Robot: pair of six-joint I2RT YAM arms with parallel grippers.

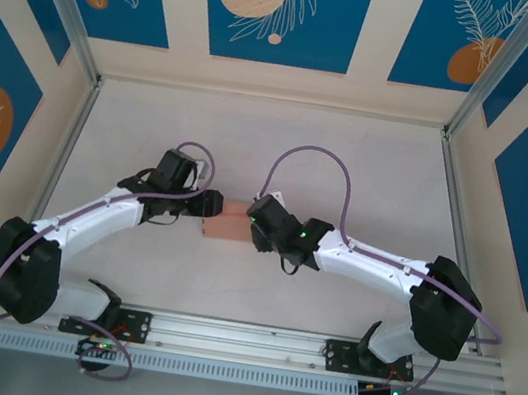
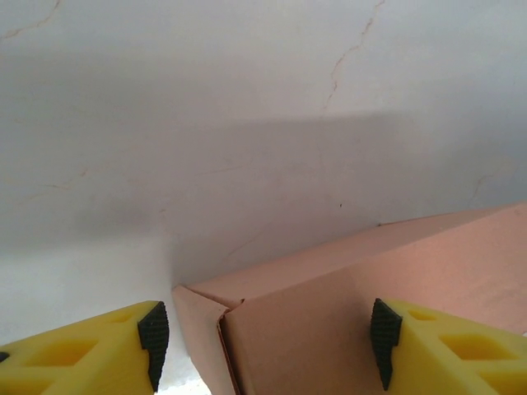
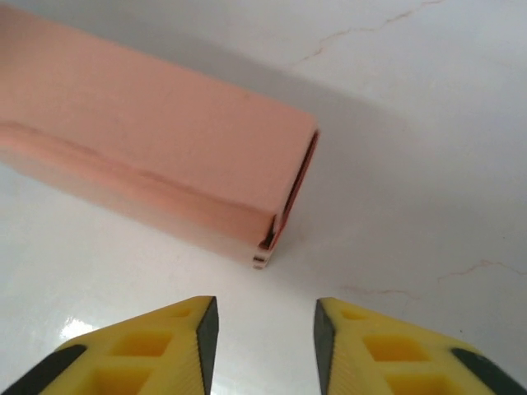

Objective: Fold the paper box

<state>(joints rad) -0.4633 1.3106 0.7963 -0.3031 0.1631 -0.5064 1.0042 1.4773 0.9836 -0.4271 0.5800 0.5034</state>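
The salmon-pink paper box (image 1: 229, 224) lies on the white table between my two grippers, folded into a small flat rectangular shape. My left gripper (image 1: 210, 205) is at its left end. In the left wrist view the box's end corner (image 2: 329, 313) lies between the open jaws of the left gripper (image 2: 268, 341), with a sliver of table showing beside the left pad (image 2: 153, 337). My right gripper (image 1: 256, 221) is at the box's right end. In the right wrist view the right gripper (image 3: 266, 337) stands open with nothing in it, just short of the box's end (image 3: 165, 148), whose side seam gapes slightly.
The white table (image 1: 349, 171) is walled in by panels with blue leaf prints (image 1: 276, 7). Metal frame posts (image 1: 72, 135) stand at both sides. An aluminium rail (image 1: 240, 341) carrying the arm bases runs along the near edge.
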